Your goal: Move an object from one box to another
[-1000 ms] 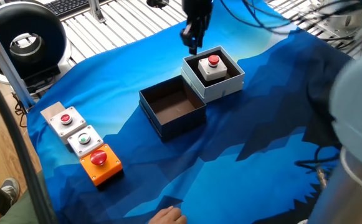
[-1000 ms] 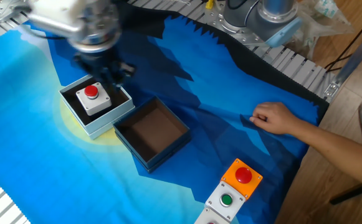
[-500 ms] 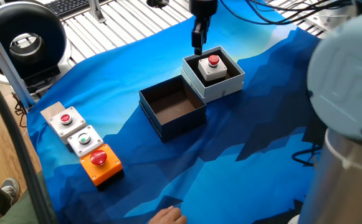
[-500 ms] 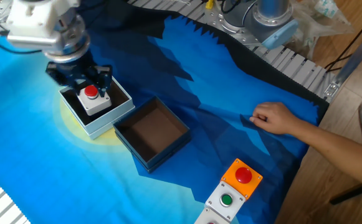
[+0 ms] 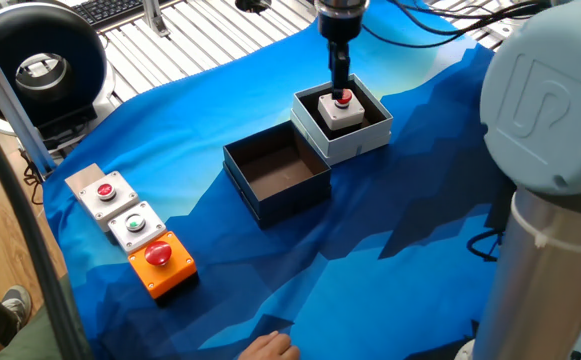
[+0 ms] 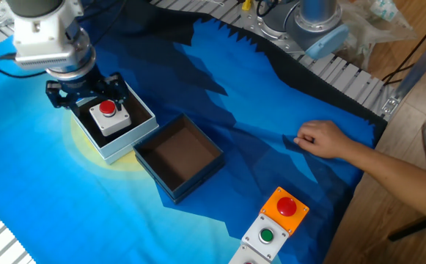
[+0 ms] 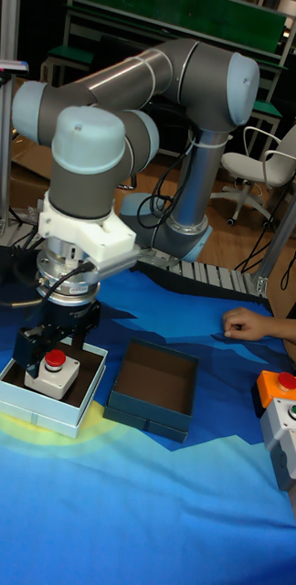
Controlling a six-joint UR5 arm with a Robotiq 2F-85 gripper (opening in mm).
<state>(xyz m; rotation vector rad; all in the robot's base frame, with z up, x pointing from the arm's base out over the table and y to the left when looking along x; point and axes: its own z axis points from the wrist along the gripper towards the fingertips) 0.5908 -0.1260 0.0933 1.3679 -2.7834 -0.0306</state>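
Observation:
The object (image 5: 343,110), a small white switch box with a red button, sits inside the pale grey-white box (image 5: 362,143). It also shows as the object (image 6: 109,118) and the object (image 7: 53,373). My gripper (image 6: 86,89) hangs just over it, open, with one dark finger on each side of the switch box and a gap to it. From the first fixed camera my gripper (image 5: 341,88) looks like one narrow bar right behind the button. In the tall view my gripper (image 7: 57,340) straddles the button. The navy box (image 5: 260,198) stands empty beside the pale one.
An orange button box (image 5: 161,263) and two grey button boxes (image 5: 120,207) lie at the cloth's left edge. A person's hand (image 6: 321,138) rests on the blue cloth past the navy box (image 6: 191,179). The arm's big grey body (image 5: 550,150) fills the right side.
My gripper has moved from behind the pale box to right over the switch box and has come down, its fingers now standing on either side of it.

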